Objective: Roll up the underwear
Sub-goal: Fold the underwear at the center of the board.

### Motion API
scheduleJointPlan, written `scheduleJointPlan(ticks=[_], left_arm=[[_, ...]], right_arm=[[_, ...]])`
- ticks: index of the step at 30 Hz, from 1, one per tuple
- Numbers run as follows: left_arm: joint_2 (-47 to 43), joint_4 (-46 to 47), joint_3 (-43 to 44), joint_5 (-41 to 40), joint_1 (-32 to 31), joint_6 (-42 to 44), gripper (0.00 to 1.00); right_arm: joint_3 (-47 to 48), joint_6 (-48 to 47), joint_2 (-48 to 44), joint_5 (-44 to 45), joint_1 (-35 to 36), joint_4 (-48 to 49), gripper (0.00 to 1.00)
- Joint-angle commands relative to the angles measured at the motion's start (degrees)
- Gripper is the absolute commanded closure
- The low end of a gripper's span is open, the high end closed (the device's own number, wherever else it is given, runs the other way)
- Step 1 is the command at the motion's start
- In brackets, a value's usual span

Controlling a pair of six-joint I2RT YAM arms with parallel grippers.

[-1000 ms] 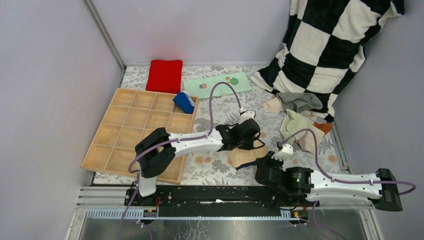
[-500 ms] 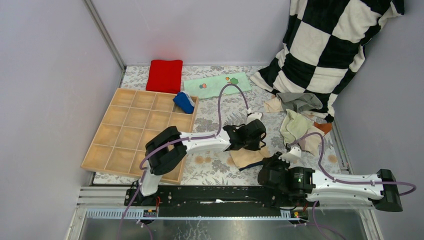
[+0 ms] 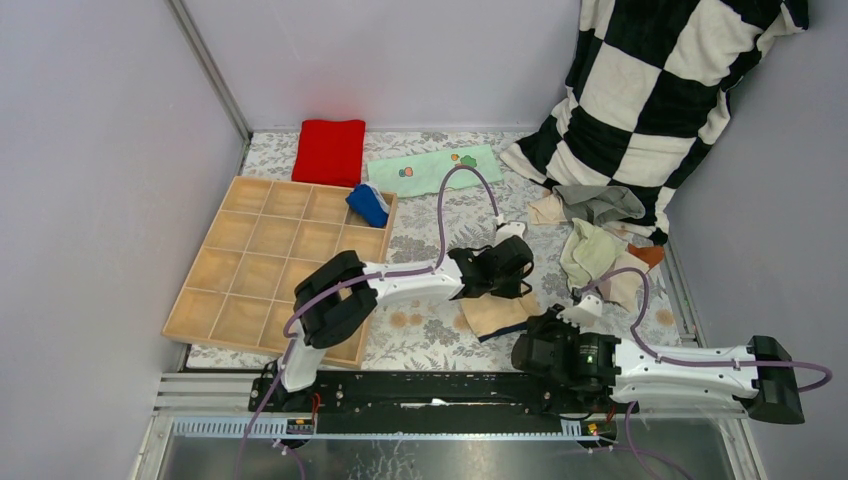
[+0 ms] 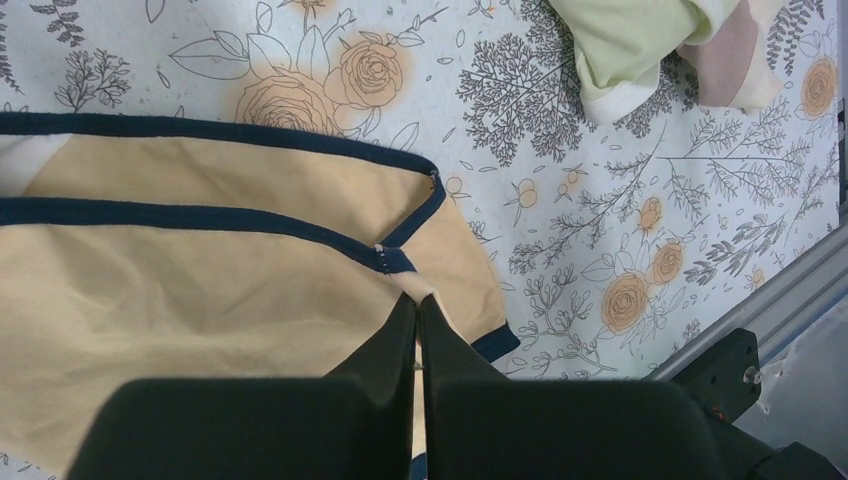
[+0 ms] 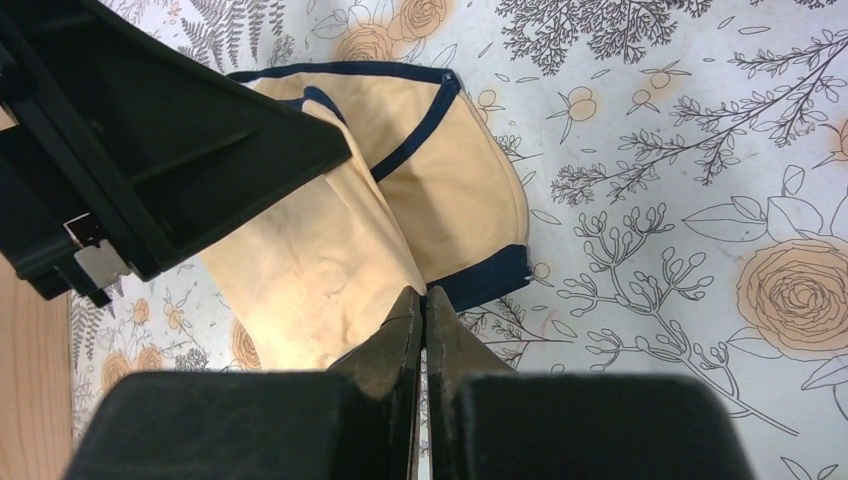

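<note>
Two grippers: left gripper (image 4: 418, 302) and right gripper (image 5: 422, 295), jaws clenched.
Grasp: each apparently pinching tan briefs (image 4: 200, 290) edge.
Location: briefs lie right of wooden tray (image 3: 265, 275).

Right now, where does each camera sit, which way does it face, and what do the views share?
Top: above and behind the bases, looking down on the table; both arms show, left tool and right tool at the tan brief.
Left wrist: on the left arm, looking down past its shut tool onto the brief.
Right wrist: on the right arm, looking down past its shut tool; the left arm shows upper left.
Shared: all three see the tan brief.
</note>
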Motion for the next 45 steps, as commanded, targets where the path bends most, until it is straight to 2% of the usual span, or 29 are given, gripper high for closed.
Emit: scheduleJointPlan(ticks=[1,6,11,19,26,27,30,31,33,36,45], left_arm=[[0.8,2.6,0.6,-3.7,2.2,1.1,1.0],[1.3,3.3,1.2,-3.0,2.6,1.2,1.0],[3.2,4.0,3.7,-0.9,2.7,2.3,1.0],[5.1,7.0,4.4,3.5,2.6,4.0,1.0],[6.3,6.5,4.5,2.3,2.5,4.2,1.0],[6.4,6.5,4.5,2.1,2.5,4.2,1.0],[6.7,6.5,4.7,1.8,2.6,4.4,1.0],[6.7,6.5,4.8,1.7,2.6,4.4,0.96],[6.4,6.5,4.9,2.0,2.9,4.5,0.79],[4.4,6.9,4.8,2.2,3.8,5.0,0.62],[-6.2,6.2,1.3,2.5,8.0,6.8,0.52]], right_arm=[[-0.4,-2.8,1.3,-0.7,-3.4,2.3,1.0],[-2.2,-16.0,-0.2,-8.1,-14.4,12.6,1.0],[-1.7,-19.8,0.8,-9.7,-17.8,14.2,1.0],[-2.8,-17.7,3.3,-13.0,-17.9,15.2,1.0],[-3.0,-12.5,0.6,-11.6,-18.0,9.0,0.95],[-3.1,-12.3,0.1,-11.5,-18.0,9.0,0.93],[-3.3,-11.3,-0.4,-11.0,-18.0,8.6,0.72],[-3.1,-11.0,-0.3,-10.9,-17.9,8.3,0.67],[-2.6,-10.5,0.1,-10.6,-18.0,7.4,0.61],[-1.2,-10.8,-0.6,-9.7,-18.0,5.6,0.57],[4.0,-21.1,-5.4,-7.4,-17.9,4.2,0.46]])
